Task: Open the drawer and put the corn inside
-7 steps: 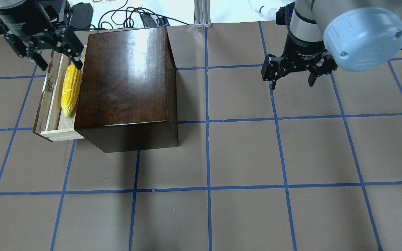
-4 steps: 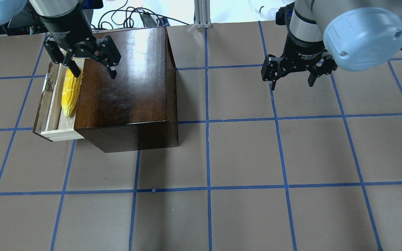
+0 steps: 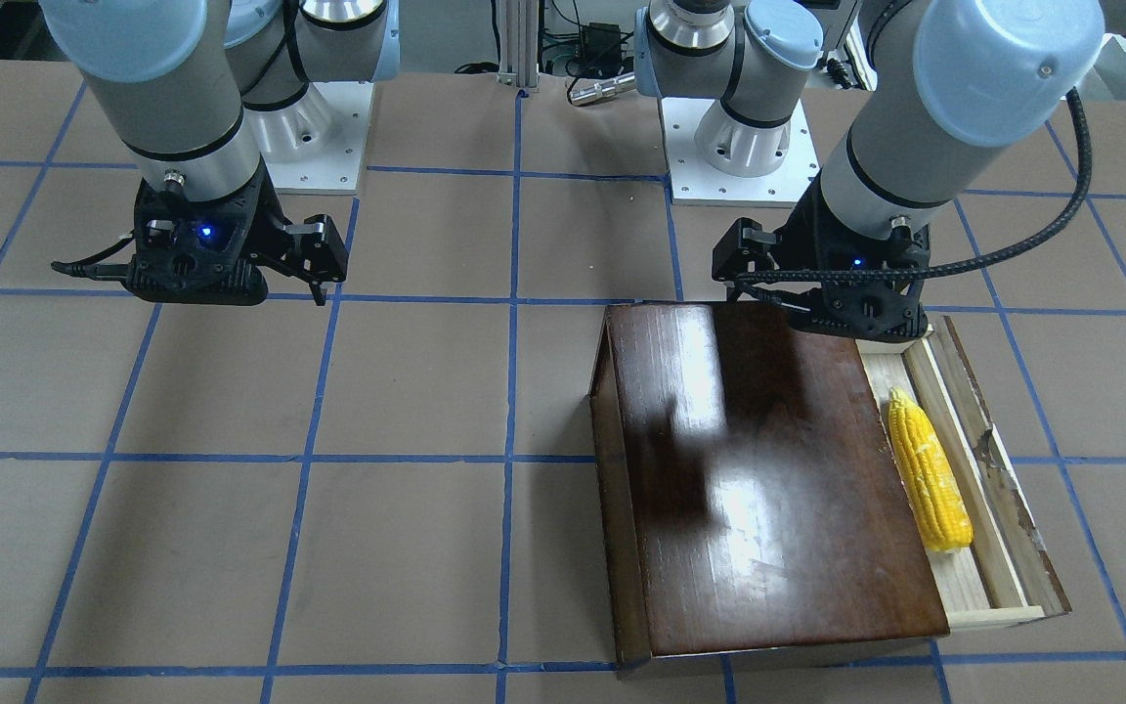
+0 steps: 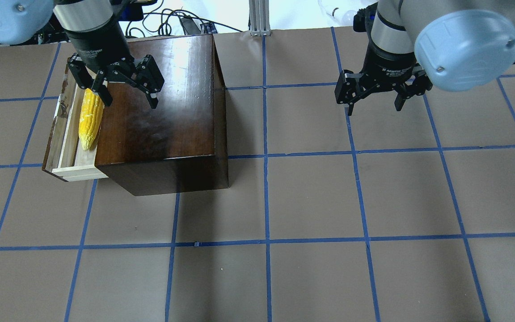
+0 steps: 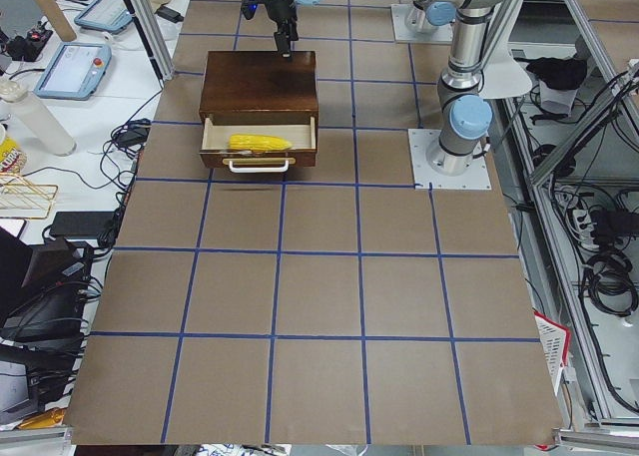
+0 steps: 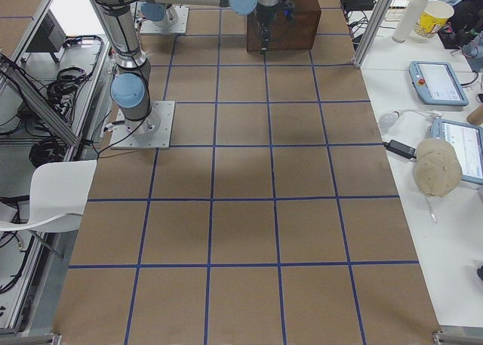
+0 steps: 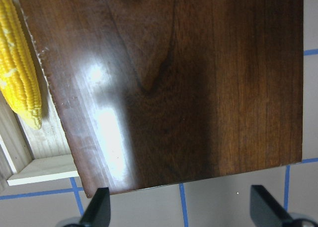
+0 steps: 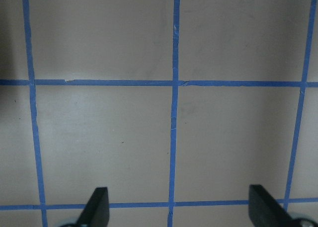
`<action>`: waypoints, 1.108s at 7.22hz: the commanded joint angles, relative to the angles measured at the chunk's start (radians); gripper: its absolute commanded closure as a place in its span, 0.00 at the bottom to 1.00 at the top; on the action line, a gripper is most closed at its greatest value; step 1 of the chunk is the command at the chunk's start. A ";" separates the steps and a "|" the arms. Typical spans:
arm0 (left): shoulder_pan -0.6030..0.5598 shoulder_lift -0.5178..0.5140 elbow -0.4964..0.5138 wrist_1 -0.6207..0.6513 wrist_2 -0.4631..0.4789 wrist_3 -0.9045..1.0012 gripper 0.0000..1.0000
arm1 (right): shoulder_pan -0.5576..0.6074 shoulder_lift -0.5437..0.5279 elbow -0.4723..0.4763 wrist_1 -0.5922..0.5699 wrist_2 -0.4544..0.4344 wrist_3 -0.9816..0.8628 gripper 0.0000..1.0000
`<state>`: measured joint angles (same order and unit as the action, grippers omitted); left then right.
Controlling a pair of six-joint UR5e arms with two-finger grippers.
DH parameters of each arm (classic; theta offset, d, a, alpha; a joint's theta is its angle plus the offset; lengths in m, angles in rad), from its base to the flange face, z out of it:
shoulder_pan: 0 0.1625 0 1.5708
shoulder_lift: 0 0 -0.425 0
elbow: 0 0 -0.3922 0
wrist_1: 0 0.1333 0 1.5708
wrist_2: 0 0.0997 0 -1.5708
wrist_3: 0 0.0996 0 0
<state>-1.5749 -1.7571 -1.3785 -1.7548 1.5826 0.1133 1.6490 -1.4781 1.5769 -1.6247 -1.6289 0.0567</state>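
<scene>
The yellow corn point(image 4: 90, 118) lies lengthwise in the open pale-wood drawer point(image 4: 66, 147), which sticks out of the dark-brown wooden box point(image 4: 163, 112). The corn also shows in the front view point(image 3: 930, 469), the left view point(image 5: 260, 143) and the left wrist view point(image 7: 19, 73). My left gripper point(image 4: 129, 99) is open and empty, hovering above the box top beside the drawer. My right gripper point(image 4: 375, 107) is open and empty above the bare table, far from the box.
The table is brown paper with blue tape grid lines point(image 4: 266, 197). Cables and a metal post point(image 4: 257, 18) lie beyond the far edge. The robot bases point(image 3: 719, 147) stand behind the box in the front view.
My left gripper has moved right from over the drawer's far end to above the box top, staying open. The corn stays in the drawer. The right arm has not moved.
</scene>
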 commanded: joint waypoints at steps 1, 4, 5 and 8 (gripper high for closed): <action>0.003 0.017 -0.037 0.027 -0.003 -0.001 0.00 | 0.000 -0.001 0.000 0.000 -0.002 0.000 0.00; 0.001 0.076 -0.146 0.178 -0.001 -0.009 0.00 | 0.000 -0.001 0.000 0.000 -0.002 0.000 0.00; 0.001 0.091 -0.155 0.173 0.003 -0.007 0.00 | 0.000 -0.001 0.000 0.000 -0.002 0.000 0.00; 0.000 0.111 -0.163 0.167 -0.001 -0.003 0.00 | 0.000 -0.001 0.000 0.000 -0.002 0.000 0.00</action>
<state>-1.5752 -1.6529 -1.5394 -1.5869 1.5829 0.1081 1.6490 -1.4788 1.5769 -1.6245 -1.6306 0.0567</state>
